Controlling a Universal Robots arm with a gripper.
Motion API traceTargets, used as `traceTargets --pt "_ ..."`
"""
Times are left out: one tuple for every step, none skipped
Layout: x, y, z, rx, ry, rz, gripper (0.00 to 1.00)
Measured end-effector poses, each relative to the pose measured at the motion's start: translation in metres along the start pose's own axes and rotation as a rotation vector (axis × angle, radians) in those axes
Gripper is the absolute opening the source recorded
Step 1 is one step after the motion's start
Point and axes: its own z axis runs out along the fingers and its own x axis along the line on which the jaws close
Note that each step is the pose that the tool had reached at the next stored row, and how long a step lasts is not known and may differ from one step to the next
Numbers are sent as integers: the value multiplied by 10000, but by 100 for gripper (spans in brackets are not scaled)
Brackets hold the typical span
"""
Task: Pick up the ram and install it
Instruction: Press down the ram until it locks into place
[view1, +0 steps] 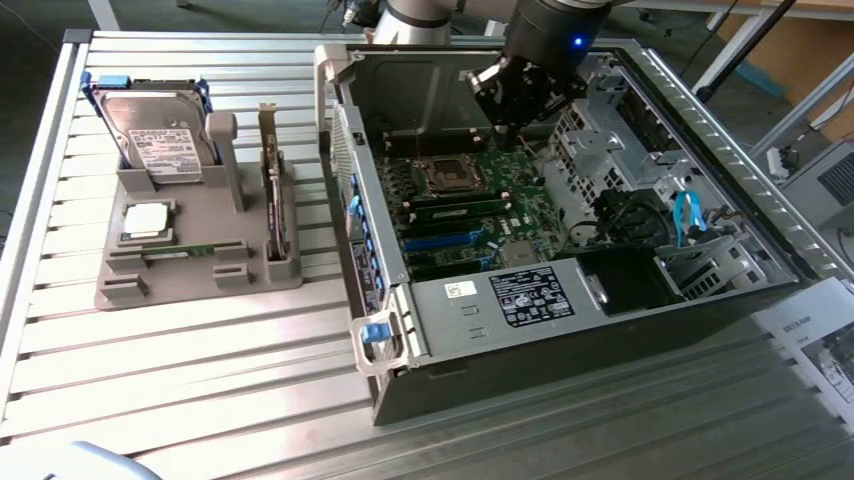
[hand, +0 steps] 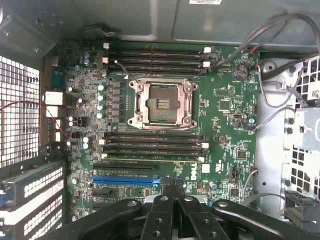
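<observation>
A thin green ram stick (view1: 180, 252) lies flat in the second slot from the front of the grey holder (view1: 120, 290), on the exterior view's left. Another green ram stick (view1: 461, 211) stands seated in a memory slot just below the processor socket (view1: 447, 178); the wrist view shows it as a green edge (hand: 150, 159) under the black empty slots (hand: 150, 142). My gripper (view1: 511, 122) hangs inside the open computer case above the motherboard, far from the holder. Its black fingers (hand: 172, 190) are pressed together, shut with nothing between them.
The holder also carries a hard drive (view1: 158, 135), a silver processor chip (view1: 147, 220) and an upright expansion card (view1: 276, 200). The case walls (view1: 400, 90), a drive cage (view1: 601, 130), loose cables (hand: 280, 30) and a blue cable (view1: 687, 215) surround the motherboard.
</observation>
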Motion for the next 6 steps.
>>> traceTargets --pt "0 0 0 0 0 6 10" --pt "0 0 0 0 0 6 10" --pt "0 0 0 0 0 7 10" --pt "0 0 0 0 0 6 10" --pt "0 0 0 0 0 6 10" --pt "0 0 0 0 0 6 10"
